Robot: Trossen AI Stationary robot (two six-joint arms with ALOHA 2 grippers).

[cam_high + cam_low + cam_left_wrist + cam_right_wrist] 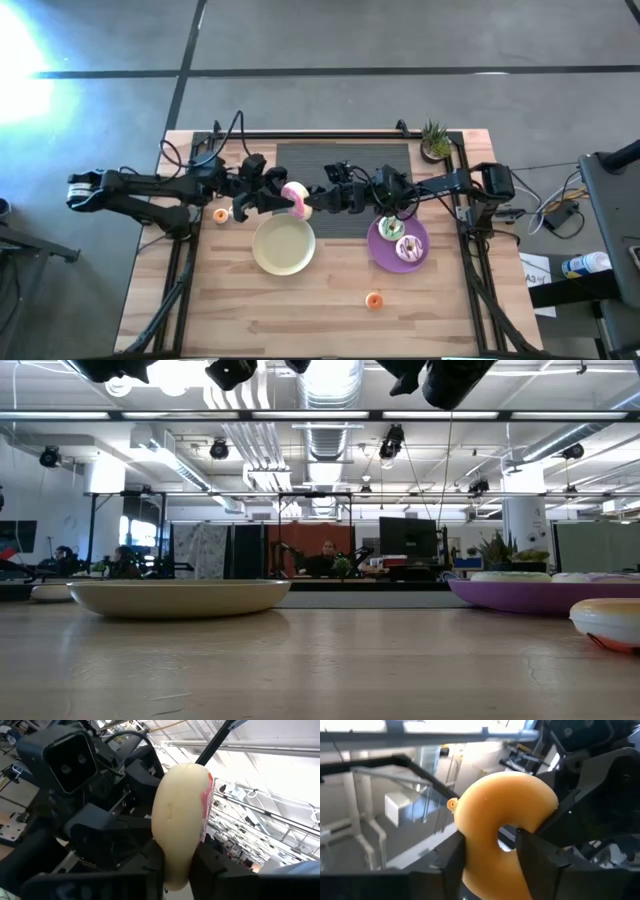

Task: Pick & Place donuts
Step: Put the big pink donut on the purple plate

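— How many donuts show?
— Six: a pink-iced donut held aloft between both arms, two on the purple plate, a partly hidden white one and one tiny orange donut beside the left arm, another on the bare counter.
— And the fingers?
— Left gripper and right gripper each pinch it, above the cream plate.

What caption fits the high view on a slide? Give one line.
Both grippers, left and right, hold a pink donut above the cream plate.
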